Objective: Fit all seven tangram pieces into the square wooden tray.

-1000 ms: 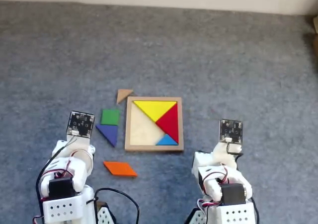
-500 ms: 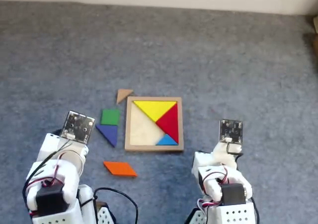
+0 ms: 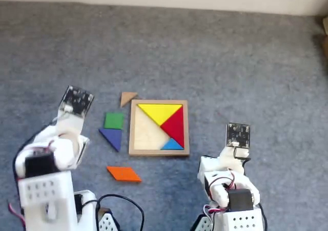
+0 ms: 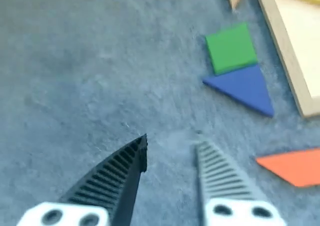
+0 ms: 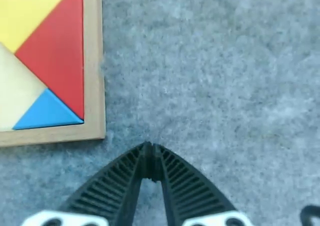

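**Three pieces in tray, four out; both claws empty**

Left claw [image 4: 171,143]: released, fingers apart, nothing between them, over bare table [image 3: 230,62]. The tips don't touch the table.

Out of the tray, all flat on the table, all to the right of the left claw:
- green square [image 3: 113,120] ahead of the tips, near
- blue triangle [image 3: 112,136] touching the green square's near edge, closest piece to the tips
- tan triangle [image 3: 127,97] farthest ahead, just off the tray's far left corner
- orange piece [image 3: 123,173] level with the claw's fingers, apart from the blue triangle

Tray [image 3: 159,152] lies beyond these four, farther right of the left claw; its left rim is just beside the green square and blue triangle.

Right claw [image 5: 149,148]: clenched, tips together, grasping nothing, over bare table. The tray's near right corner sits ahead and left of its tips, near but not touching.

In the tray: yellow triangle [image 3: 158,111] along the far rim, red triangle [image 3: 176,125] along the right rim (the side nearest the right claw), cyan triangle [image 3: 172,145] at the near rim, touching the red one. The tray's left part is bare wood.
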Motion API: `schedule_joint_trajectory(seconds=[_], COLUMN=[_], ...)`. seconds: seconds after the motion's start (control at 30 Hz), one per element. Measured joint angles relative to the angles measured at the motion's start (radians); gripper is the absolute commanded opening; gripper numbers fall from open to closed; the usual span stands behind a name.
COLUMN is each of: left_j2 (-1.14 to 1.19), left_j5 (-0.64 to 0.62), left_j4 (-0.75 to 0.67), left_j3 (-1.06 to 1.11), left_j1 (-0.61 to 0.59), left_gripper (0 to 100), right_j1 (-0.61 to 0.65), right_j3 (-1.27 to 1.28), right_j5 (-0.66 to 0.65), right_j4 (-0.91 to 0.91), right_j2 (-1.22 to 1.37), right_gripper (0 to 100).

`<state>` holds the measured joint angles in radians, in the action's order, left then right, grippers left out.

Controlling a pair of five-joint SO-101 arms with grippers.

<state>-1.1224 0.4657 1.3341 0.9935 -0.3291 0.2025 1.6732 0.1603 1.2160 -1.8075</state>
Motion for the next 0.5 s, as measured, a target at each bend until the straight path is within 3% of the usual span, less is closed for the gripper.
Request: schedule_joint_trajectory(seconds=[0.5], left_j2=[0.591], left_j5=[0.0], left_j4=[-0.169], left_j3=[-0.141], left_j1=[0.0], left_gripper=[23], right_j1=[0.0], right_j3=[0.0], right_j5=[0.0], right_j4=[0.0], right_j2=[0.0], right_gripper=[1.6])
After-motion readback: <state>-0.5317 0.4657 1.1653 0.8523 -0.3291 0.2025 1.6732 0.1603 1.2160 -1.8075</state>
